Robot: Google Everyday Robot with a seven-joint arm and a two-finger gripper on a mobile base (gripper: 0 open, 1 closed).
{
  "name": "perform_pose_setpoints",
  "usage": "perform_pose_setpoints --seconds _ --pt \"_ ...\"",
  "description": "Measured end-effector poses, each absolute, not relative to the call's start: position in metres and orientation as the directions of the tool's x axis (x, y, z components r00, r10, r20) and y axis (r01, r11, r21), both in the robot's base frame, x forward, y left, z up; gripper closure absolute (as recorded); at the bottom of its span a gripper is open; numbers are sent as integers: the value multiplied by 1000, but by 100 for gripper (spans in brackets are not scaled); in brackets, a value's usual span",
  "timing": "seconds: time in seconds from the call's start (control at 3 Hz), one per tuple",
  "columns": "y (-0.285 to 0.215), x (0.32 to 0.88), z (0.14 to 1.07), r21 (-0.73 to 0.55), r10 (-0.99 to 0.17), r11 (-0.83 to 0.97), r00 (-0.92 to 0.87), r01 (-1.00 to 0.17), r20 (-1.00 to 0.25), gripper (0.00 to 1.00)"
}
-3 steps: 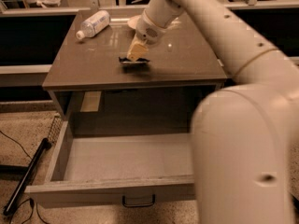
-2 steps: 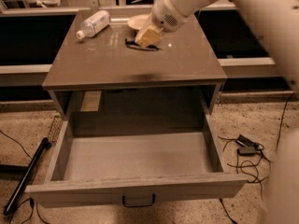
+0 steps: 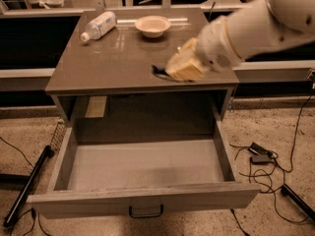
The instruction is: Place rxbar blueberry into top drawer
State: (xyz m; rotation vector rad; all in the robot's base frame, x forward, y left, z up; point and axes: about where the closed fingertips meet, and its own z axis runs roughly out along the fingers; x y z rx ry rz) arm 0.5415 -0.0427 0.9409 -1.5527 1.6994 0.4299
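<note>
The rxbar blueberry (image 3: 158,71) shows as a dark wrapper end sticking out to the left of my gripper (image 3: 179,70). The gripper is shut on it, well above the front right part of the table top (image 3: 113,58). Most of the bar is hidden by the tan fingers (image 3: 183,65). The top drawer (image 3: 142,163) is pulled fully out below and in front of the table. Its pale grey floor is bare and its dark handle (image 3: 145,212) is on the front. The gripper is above and behind the drawer opening.
A clear plastic bottle (image 3: 98,25) lies at the table's back left and a white bowl (image 3: 153,25) stands at the back middle. Cables and a power brick (image 3: 261,156) lie on the floor to the right. A black pole (image 3: 27,186) lies to the left.
The gripper has carried the rxbar from the back middle of the table, by the bowl, forward and right to the front edge. The arm now enters from the right.
</note>
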Motion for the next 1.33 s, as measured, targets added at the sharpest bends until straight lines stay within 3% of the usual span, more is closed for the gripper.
perform_pose_setpoints --seconds 0.33,0.67,1.33 --pt "-60 535 928 -228 -696 224 8 -947 -718 100" --pt "-28 529 940 -297 -663 206 91 -932 -743 100" --pt "70 491 793 -316 -622 136 167 -939 -765 100"
